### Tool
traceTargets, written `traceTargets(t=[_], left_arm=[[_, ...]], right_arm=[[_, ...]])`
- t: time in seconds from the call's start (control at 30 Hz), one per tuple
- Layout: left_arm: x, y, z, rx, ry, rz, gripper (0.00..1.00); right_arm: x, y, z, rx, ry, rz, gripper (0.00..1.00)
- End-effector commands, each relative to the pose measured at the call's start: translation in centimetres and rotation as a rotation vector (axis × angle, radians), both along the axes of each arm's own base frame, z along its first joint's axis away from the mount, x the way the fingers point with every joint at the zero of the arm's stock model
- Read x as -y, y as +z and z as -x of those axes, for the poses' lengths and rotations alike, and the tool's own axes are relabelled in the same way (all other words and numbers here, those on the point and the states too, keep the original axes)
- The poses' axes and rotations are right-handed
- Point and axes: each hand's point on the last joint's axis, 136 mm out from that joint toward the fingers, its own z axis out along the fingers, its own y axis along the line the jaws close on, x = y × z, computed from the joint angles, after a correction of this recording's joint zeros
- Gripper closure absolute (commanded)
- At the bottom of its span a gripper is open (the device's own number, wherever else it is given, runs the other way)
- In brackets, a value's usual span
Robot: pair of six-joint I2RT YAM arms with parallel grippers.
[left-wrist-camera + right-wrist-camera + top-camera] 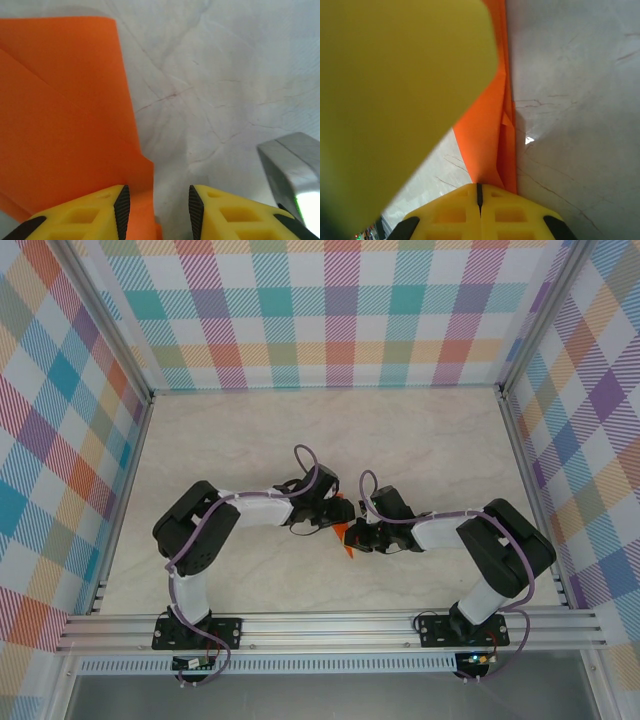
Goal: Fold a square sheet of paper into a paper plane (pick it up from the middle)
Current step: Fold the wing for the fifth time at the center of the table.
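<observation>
Surface: pale marble-look tabletop (400,440), fenced by pastel plaid walls (340,310), with an aluminium rail (330,625) at 6 o'clock.
Arms: left arm (200,530) and right arm (500,545) bend inward from the near edge, and the 2 wrists meet near the table's middle.
Paper: folded orange paper (345,538) lies on the tabletop between the 2 wrists, a little toward 6 o'clock from centre, mostly covered from above.
Folds: the left wrist view shows 1 diagonal crease and a stepped, layered edge. The right wrist view shows a narrow strip with layers stacked along 1 long fold.
Left gripper (156,200): released. Its 2 yellow fingers (100,215) stand apart with bare table in the gap. The paper's edge sits at the 9 o'clock pad and pokes slightly into the gap.
Right gripper (479,192): clenched, pads meeting in 1 thin seam. The paper's long fold runs from 12 o'clock down to the tips; whether it is pinched there I cannot tell.
Extras: blurred yellow mass (395,90) at 10 o'clock in the right wrist view; grey metal block (292,165) at 4 o'clock in the left wrist view.
</observation>
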Motion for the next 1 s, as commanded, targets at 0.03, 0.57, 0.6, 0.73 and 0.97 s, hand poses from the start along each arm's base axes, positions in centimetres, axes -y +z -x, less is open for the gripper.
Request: traceTargets(t=[0.03, 0.57, 0.6, 0.73, 0.97], left_arm=[[-0.9, -1.3, -0.2, 0.017, 0.049, -0.058, 0.61], [-2.8, -4.6, 1.0, -0.017, 0.043, -0.151, 0.63], [-2.8, -4.7, 1.1, -0.021, 0.041, -0.153, 0.63], [-2.7, -4.6, 1.1, -0.021, 0.039, -0.149, 0.63], [-3.0, -4.7, 1.1, -0.016, 0.03, -0.172, 0.64]], right_arm=[[3.1, -3.7, 3.1, -0.112, -0.007, 0.155, 0.97], [-0.7, 2.9, 2.6, -0.021, 0.122, -0.083, 0.91], [-0.8, 2.9, 2.6, -0.023, 0.134, -0.087, 0.91], [-0.1, 1.1, 2.4, -0.046, 0.118, -0.008, 0.9], [2.8, -2.4, 3.6, -0.105, 0.066, 0.149, 0.91]])
